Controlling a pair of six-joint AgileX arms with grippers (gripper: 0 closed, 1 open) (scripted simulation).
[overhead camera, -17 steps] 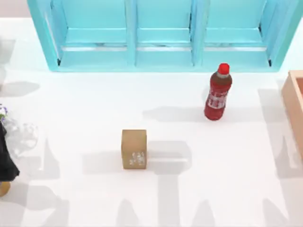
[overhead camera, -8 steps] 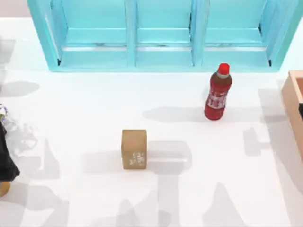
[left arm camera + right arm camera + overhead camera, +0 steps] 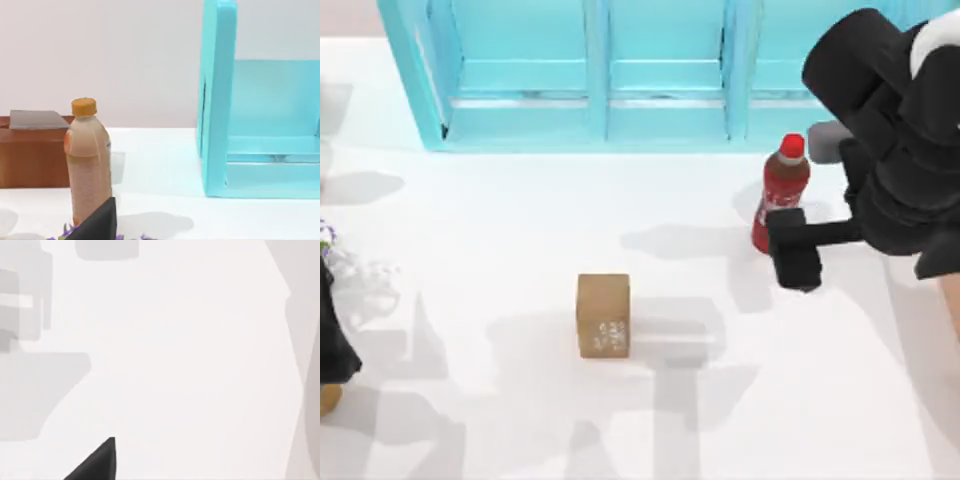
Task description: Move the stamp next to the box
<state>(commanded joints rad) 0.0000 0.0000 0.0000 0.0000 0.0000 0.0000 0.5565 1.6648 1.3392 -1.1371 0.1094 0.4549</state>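
So right now the stamp (image 3: 603, 315) is sitting flat on the white table (image 3: 500, 230), a bit left of the middle and toward the near side, with its whitish print on the near part of its top. Nothing is touching it.

The right arm (image 3: 895, 140) is over the far right part of the table in the top view, a big black mass covering that corner. A black part sticks out from it toward the left and ends just beside the red bottle (image 3: 779, 195), which stands upright in front of the blue shelf unit (image 3: 660, 75). I honestly cannot tell whether the right gripper is released or clenched. The right wrist view just gives white table with grey shadows and a dark fingertip (image 3: 97, 462) at the edge.

The box (image 3: 954, 300) is barely a sliver at the right edge of the top view, well apart from the stamp.

The left arm (image 3: 332, 330) is parked at the left edge of the table. Cannot tell its grip either. Its wrist view has an orange-capped bottle (image 3: 89, 160) standing upright, a brown block with a grey top (image 3: 30, 150) behind it, and the end of the blue shelf unit on the other side.
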